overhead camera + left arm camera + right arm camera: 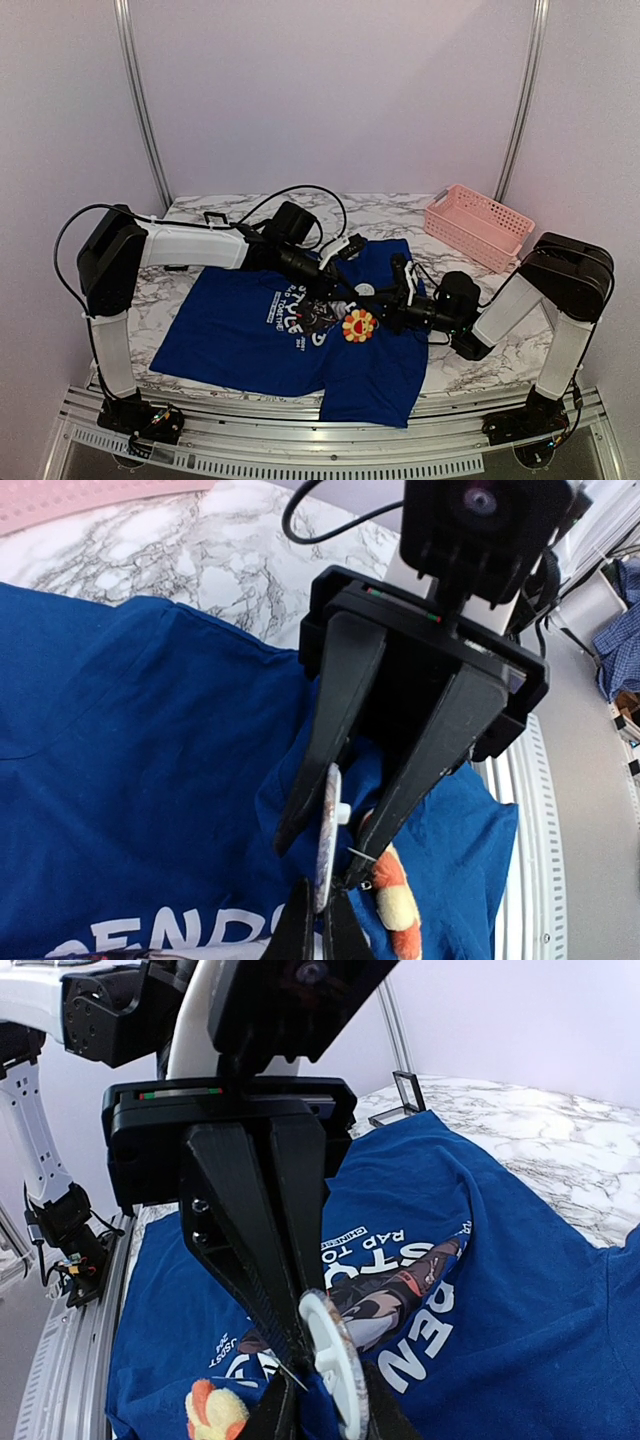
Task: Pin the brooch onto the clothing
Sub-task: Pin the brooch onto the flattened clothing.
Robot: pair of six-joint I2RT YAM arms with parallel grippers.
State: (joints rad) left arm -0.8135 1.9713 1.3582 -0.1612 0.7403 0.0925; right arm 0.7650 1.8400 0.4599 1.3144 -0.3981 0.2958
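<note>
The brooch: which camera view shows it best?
The top external view: the brooch faces it, all petals visible on the blue T-shirt. Both wrist views show it nearly edge-on, with only a few petals.

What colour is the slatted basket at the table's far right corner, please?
Pale pink; the basket shows best in the top external view.

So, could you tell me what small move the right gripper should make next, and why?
Probably close the right gripper gently on the small orange-and-yellow flower-shaped brooch. Its white back disc stands edge-on between those fingers, beside the shut left gripper, at the bunched royal blue T-shirt.
</note>
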